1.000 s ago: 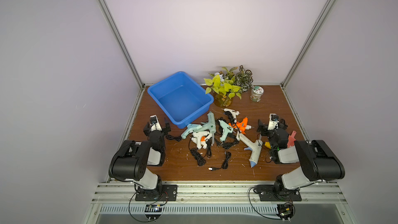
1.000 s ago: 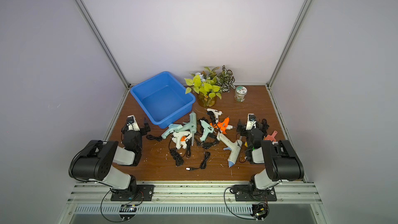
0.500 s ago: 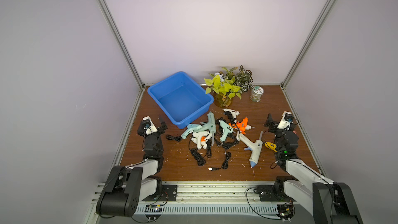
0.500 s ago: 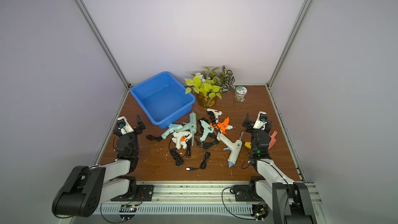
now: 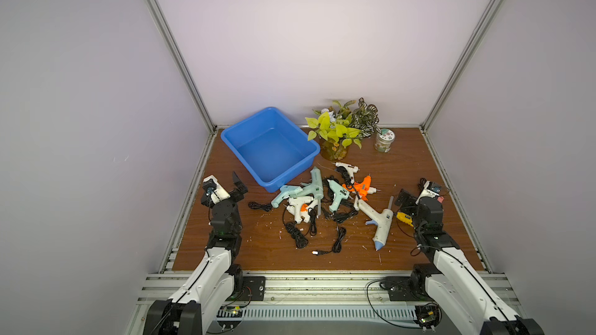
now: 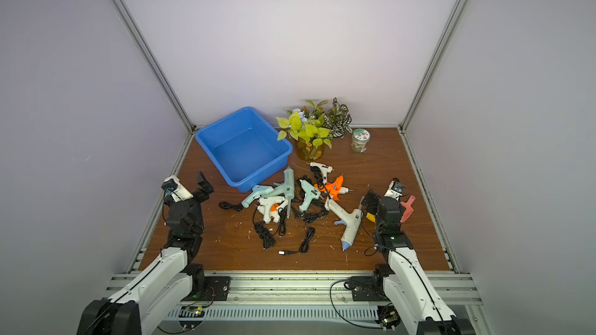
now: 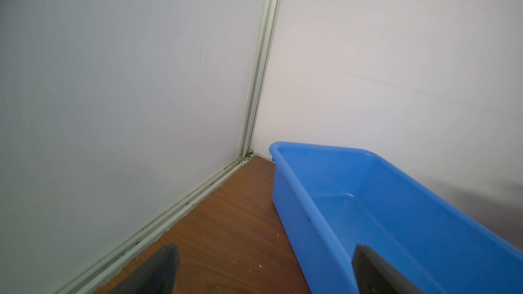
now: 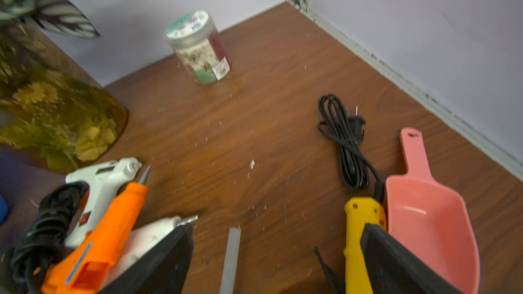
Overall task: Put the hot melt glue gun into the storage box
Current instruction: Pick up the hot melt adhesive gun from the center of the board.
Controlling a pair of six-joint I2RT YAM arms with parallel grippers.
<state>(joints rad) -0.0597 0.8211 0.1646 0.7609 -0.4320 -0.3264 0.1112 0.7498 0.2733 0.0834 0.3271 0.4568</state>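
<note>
Both pincers wide open, empty. Your right pincer [image 8: 277, 267] nearest the work: yellow glue gun [image 8: 359, 236] lies partly under one finger, long axis along pincer's reach. Storage box [image 5: 271, 149] empty, far-left tabletop [image 5: 403, 156], just beside left pincer [image 7: 266, 267]. Expect cross-table carry.

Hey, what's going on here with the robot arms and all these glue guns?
A tangle of hot melt glue guns and cords lies on the wooden table, meant for the blue storage box, which holds nothing yet. The left gripper is open beside the box; the right gripper is open near a yellow glue gun and a pink scoop. Neither holds anything.
</note>
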